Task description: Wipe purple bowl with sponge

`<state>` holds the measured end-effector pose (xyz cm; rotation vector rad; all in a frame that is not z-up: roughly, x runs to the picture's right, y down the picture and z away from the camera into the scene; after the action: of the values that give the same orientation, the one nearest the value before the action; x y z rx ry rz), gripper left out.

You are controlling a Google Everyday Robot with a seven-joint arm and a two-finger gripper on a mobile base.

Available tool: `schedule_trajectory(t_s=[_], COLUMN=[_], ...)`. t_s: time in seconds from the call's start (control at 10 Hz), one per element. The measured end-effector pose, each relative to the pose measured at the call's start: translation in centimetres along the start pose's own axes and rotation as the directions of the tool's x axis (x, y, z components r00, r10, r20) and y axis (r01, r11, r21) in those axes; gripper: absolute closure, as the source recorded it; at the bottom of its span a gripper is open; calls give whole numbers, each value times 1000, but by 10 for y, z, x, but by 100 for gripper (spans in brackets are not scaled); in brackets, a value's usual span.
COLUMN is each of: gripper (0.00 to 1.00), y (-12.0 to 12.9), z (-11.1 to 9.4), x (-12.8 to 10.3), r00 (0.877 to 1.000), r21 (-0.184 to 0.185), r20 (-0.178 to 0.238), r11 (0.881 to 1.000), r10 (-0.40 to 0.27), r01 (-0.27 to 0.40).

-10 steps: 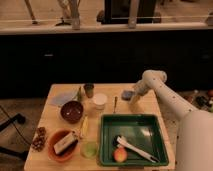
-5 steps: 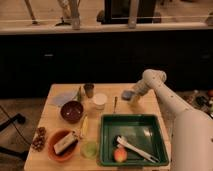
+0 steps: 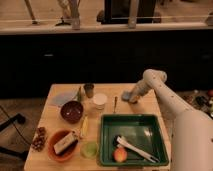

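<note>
Gripper is at the far right of the bench, on or just above the sponge; open or closed, cannot tell. Purple bowl sits well apart, to the left. Between them stand a white cup and a thin utensil, possibly a spoon. Green tray lies nearer the front.

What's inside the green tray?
Inside the green tray lie a white utensil and a round orange fruit. Whatever is under them is hidden. The claw is past the tray, by the sponge.
</note>
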<state>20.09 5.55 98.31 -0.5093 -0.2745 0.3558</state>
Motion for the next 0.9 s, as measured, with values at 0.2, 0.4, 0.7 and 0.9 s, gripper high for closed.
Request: schedule_trajectory(t_s=[0.2, 0.4, 0.7, 0.9], gripper=[100, 100, 100, 100], y=[1, 1, 0, 1], z=[-2, -7, -20, -27], x=[1, 2, 2, 1], r00=[1000, 1000, 999, 998], r21=[2, 10, 30, 43], r20=[8, 21, 45, 55], r11=[1000, 1000, 1000, 999], r10=[-2, -3, -7, -10], r01=[2, 3, 5, 8])
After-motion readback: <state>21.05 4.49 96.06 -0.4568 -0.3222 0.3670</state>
